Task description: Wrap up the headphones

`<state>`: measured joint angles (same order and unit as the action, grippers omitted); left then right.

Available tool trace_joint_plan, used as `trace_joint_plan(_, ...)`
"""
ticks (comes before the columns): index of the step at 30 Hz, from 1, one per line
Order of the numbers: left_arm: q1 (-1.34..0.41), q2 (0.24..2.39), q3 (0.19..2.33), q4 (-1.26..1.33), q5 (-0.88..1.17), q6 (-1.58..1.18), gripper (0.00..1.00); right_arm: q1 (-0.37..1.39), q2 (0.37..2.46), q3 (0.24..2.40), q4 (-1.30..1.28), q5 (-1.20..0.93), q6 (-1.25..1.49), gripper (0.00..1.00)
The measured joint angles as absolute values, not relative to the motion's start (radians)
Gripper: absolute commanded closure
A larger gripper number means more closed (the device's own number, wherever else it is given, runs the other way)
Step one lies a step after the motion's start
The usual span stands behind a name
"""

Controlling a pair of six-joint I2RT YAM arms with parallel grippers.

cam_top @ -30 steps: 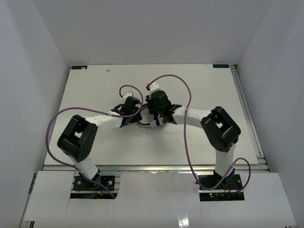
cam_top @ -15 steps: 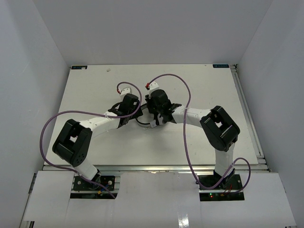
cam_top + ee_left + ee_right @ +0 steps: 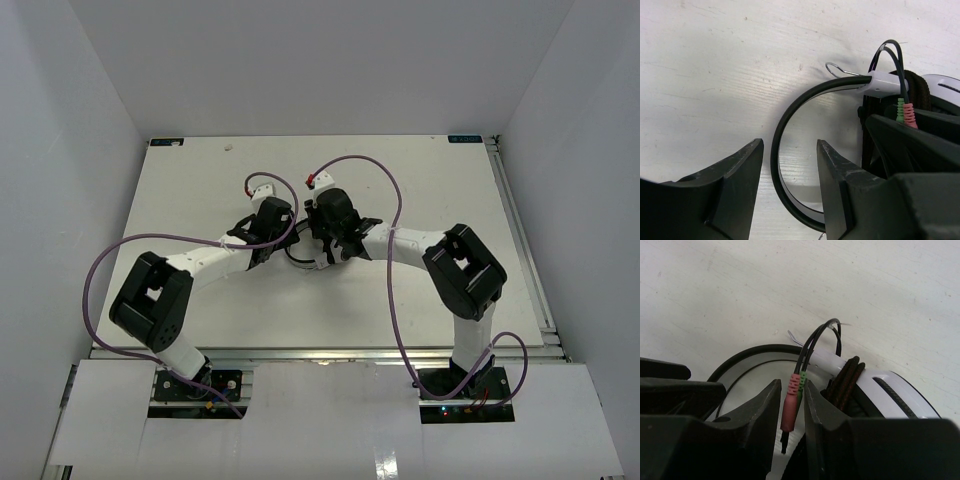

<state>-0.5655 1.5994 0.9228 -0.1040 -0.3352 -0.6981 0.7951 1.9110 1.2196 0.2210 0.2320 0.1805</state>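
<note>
The headphones lie at the table's middle, mostly hidden under both wrists in the top view; only a bit of black headband (image 3: pixel 299 262) shows. In the left wrist view my left gripper (image 3: pixel 788 167) is open, and its jaws straddle the headband (image 3: pixel 776 150) without touching it. The white ear cup (image 3: pixel 942 84) is at the right. In the right wrist view my right gripper (image 3: pixel 791 392) is slightly open around the cord's pink and green plugs (image 3: pixel 791 402), beside the ear cup (image 3: pixel 895 390). The dark cord (image 3: pixel 846 380) is wound next to it. In the top view the left gripper (image 3: pixel 274 240) and right gripper (image 3: pixel 328 250) nearly touch.
Purple robot cables (image 3: pixel 380 178) loop over the table behind the right wrist and out past the table's left edge (image 3: pixel 100 270). White walls close in the table on three sides. A metal rail (image 3: pixel 520 230) runs along the right edge.
The left arm's elbow has swung down and to the left, and its gripper has shifted slightly towards the far side. The right arm has stayed in place, its fingers opening around the plugs.
</note>
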Motion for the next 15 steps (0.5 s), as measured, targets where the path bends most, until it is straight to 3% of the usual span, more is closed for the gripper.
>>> trace_joint_plan(15, -0.561, 1.596, 0.949, -0.105, -0.374, -0.688, 0.41, 0.826, 1.824, 1.145, 0.205, 0.254, 0.206, 0.67)
